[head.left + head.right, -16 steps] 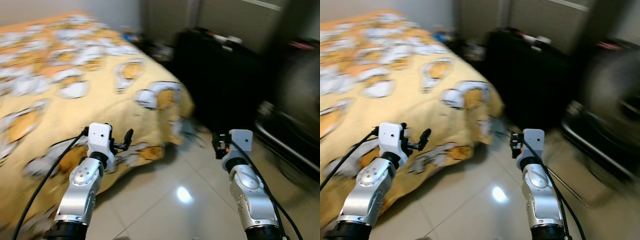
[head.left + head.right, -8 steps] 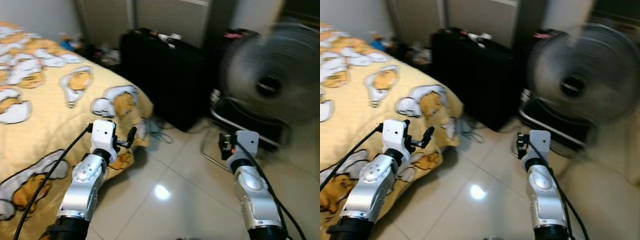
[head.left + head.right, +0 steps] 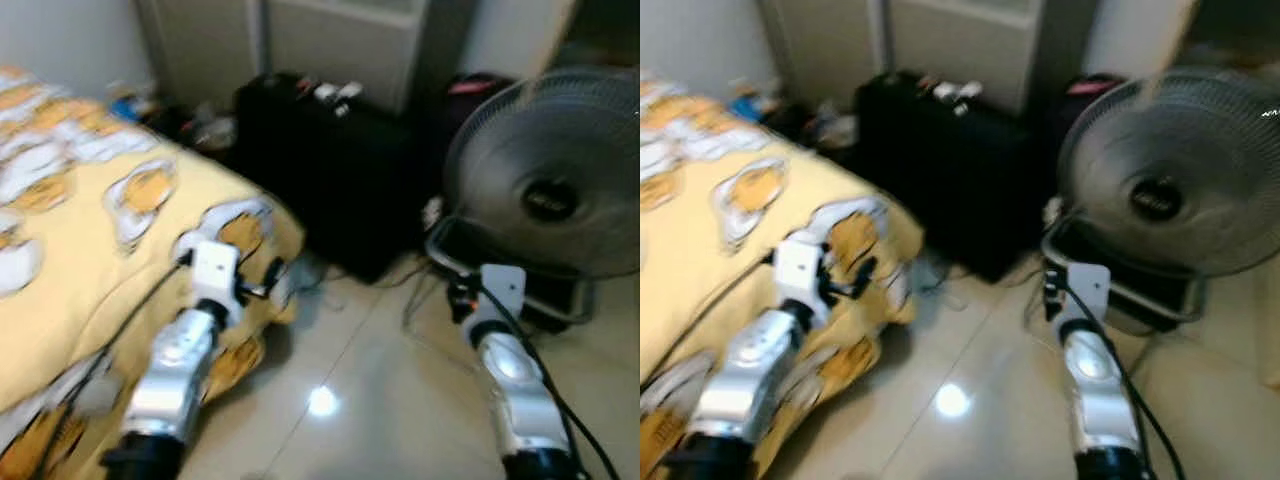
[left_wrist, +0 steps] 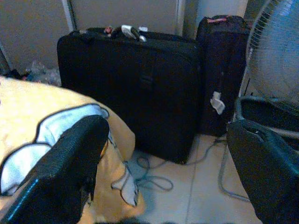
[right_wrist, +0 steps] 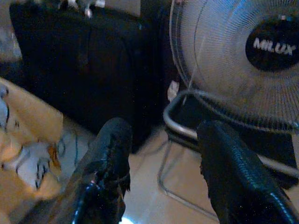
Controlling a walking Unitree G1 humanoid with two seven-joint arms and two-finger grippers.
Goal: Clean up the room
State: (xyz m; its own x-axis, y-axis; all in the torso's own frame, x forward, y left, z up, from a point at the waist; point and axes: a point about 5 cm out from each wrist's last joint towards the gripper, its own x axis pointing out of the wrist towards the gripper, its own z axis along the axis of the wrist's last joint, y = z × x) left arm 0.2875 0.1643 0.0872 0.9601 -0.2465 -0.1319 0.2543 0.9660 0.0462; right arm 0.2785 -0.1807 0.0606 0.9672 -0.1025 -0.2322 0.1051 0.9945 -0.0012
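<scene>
Both claws hang released, holding nothing: the left claw (image 4: 154, 172) beside the bed (image 3: 90, 230) corner, the right claw (image 5: 163, 163) ahead of the fan (image 3: 1165, 180). The case (image 4: 131, 84) stands beyond both, with small clutter (image 4: 128, 31) on top. I judge steadying would help; the head views blur. The view has swung right since a second ago, bringing the fan in.

Both head views are smeared with motion blur, a bright glare spot sits on the glossy floor (image 3: 322, 401), and the wrist views look dim and bluish.
</scene>
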